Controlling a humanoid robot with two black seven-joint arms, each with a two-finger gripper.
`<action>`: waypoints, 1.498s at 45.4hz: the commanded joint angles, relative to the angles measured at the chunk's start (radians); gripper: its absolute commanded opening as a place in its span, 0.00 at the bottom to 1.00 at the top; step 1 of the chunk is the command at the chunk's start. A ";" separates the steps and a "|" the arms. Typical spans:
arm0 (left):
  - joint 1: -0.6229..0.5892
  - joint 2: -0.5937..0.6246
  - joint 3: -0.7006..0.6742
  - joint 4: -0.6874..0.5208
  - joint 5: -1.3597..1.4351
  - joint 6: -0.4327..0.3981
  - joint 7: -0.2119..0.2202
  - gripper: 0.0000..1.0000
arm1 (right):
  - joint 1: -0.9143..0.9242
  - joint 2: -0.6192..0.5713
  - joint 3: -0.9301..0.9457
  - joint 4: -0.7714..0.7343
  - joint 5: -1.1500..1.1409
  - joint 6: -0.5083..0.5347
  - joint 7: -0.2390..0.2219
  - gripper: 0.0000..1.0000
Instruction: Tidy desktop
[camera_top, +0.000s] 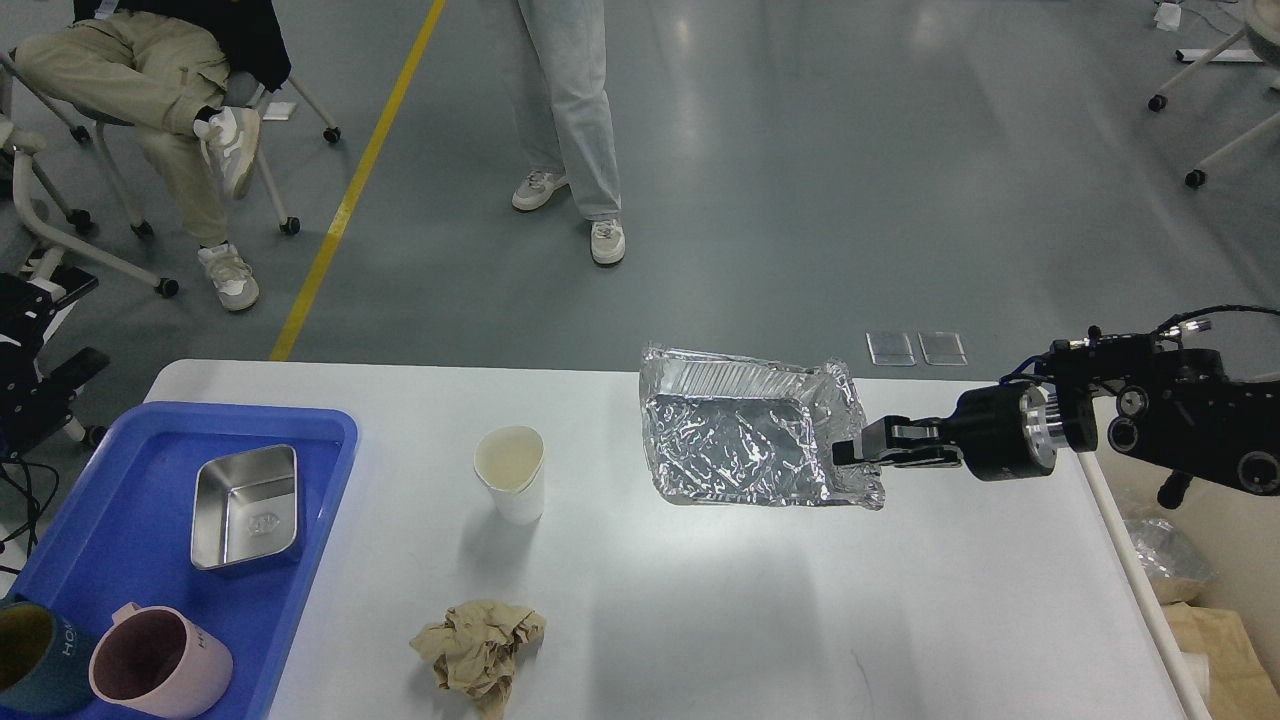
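large matte white-grey desktop with rounded corners fills the lower part of the view. right gripper comes in from the right edge, fingers clamped on the right rim of a crumpled silver foil tray, which hangs tilted above the desktop's far right part, open side facing the camera, shadow below it. left gripper sits at the left edge off the desktop, dark and partly cut off, cannot tell if it is wide or narrow. white paper cup upright near desktop centre, left of the foil tray, well apart. crumpled brown paper ball near the front edge. blue plastic tray at left holds a rectangular steel dish, a pink mug and a dark teal mug.
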 joint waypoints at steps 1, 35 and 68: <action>0.062 0.023 0.000 -0.023 -0.011 0.018 0.000 0.99 | -0.002 0.008 -0.001 0.000 0.000 -0.003 -0.001 0.00; 0.277 0.598 0.261 -0.433 0.680 0.379 -0.038 0.99 | -0.031 0.009 0.001 -0.005 0.000 -0.017 0.001 0.00; 0.054 0.852 0.224 -0.361 0.569 0.189 -0.216 0.98 | -0.034 0.040 -0.002 -0.012 0.000 -0.027 -0.001 0.00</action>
